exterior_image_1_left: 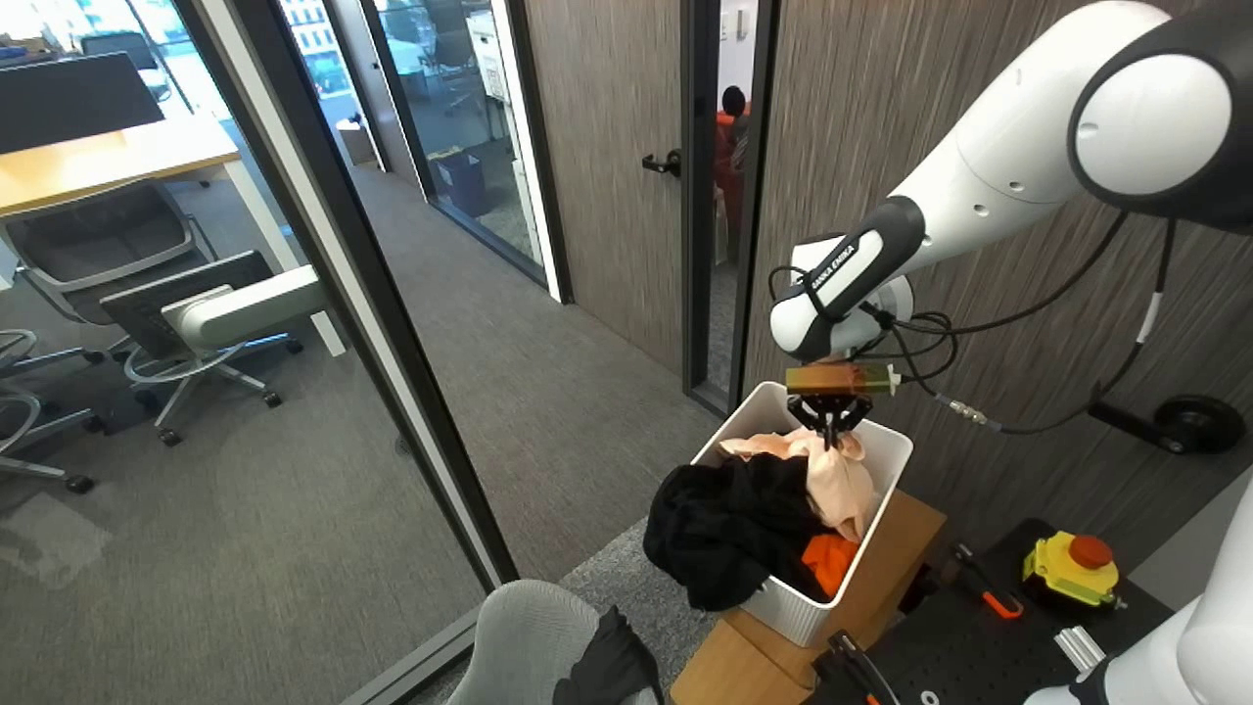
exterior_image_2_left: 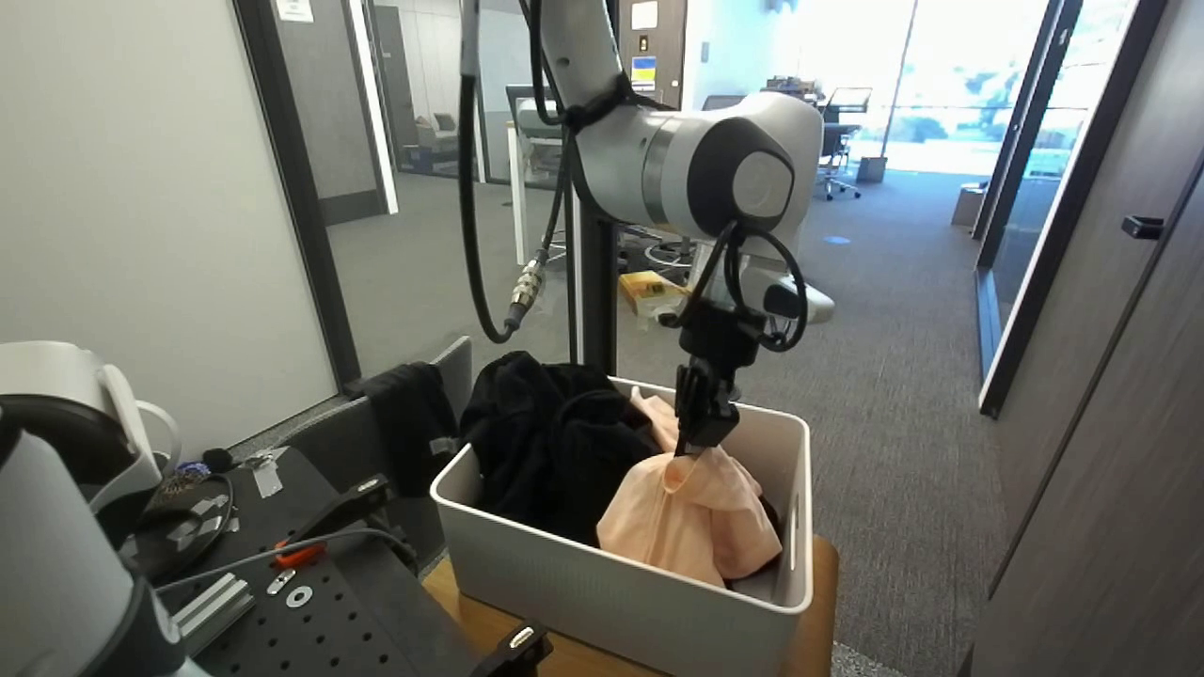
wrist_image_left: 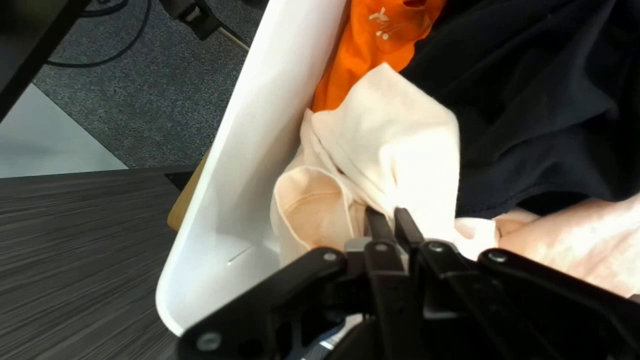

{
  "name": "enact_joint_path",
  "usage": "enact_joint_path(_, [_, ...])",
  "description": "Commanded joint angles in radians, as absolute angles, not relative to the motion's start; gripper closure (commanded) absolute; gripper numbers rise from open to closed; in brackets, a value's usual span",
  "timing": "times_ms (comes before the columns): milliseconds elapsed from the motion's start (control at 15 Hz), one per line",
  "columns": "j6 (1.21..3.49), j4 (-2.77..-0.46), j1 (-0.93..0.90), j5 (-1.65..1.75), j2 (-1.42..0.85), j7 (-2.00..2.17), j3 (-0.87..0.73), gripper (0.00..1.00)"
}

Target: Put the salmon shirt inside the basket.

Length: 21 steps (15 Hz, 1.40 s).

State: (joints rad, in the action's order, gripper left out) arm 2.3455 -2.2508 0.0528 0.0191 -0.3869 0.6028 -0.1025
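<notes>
The salmon shirt [exterior_image_1_left: 842,490] was down inside the white basket [exterior_image_2_left: 583,590], on the half nearest the rounded corner of the brown desk [exterior_image_2_left: 824,583], and the hand [wrist_image_left: 388,216] had a pinch of it, fingers [wrist_image_left: 409,230] nearly together with the cloth bunched at their tips. In an exterior view its draped part [exterior_image_2_left: 691,527] fanned out below the grip like a little tent, wide end downward, over toward the desk's right edge. From the wrist view its long axis ran roughly up from the fingers, the free end a blunt corner lying over the orange cloth [wrist_image_left: 362,47]. Another salmon stretch [wrist_image_left: 575,245] went off to the right past the black cloth [wrist_image_left: 530,115] and got cut off at the edge of that view; couldn't tell how the two bits joined, since the fingers sat right on top. No idea which end was the collar tbh: there was a hollow loop [wrist_image_left: 315,200] just beside the fingers, but cuff or plain fold, I couldn't say. The brightest patch was washed out, and in an exterior view the basket's near rim [exterior_image_2_left: 564,539] hid part of its lower edge.
</notes>
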Motion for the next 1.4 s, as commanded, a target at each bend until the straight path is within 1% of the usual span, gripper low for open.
enact_joint_path(0, [2.34,-2.196,0.032,-0.017,-0.438,0.607,-0.123,0.93])
enact_joint_path(67, [2.338,-2.191,0.033,-0.025,-0.444,0.604,-0.122,0.68])
enact_joint_path(133, [2.335,-2.187,0.033,-0.032,-0.448,0.602,-0.122,0.68])
enact_joint_path(200, [2.333,-2.184,0.033,-0.042,-0.449,0.598,-0.12,0.63])
enact_joint_path(400, [2.317,-2.187,0.032,-0.062,-0.437,0.579,-0.113,0.38])
enact_joint_path(733, [2.222,-2.233,0.026,-0.092,-0.326,0.475,-0.079,0.03])
enact_joint_path(800, [2.2,-2.254,0.022,-0.094,-0.279,0.435,-0.07,0.0])
enact_joint_path(1067, [2.086,-2.308,0.0,-0.078,-0.089,0.348,-0.037,0.0])
enact_joint_path(1333, [1.925,-2.355,-0.011,-0.079,0.127,0.246,-0.004,0.0])
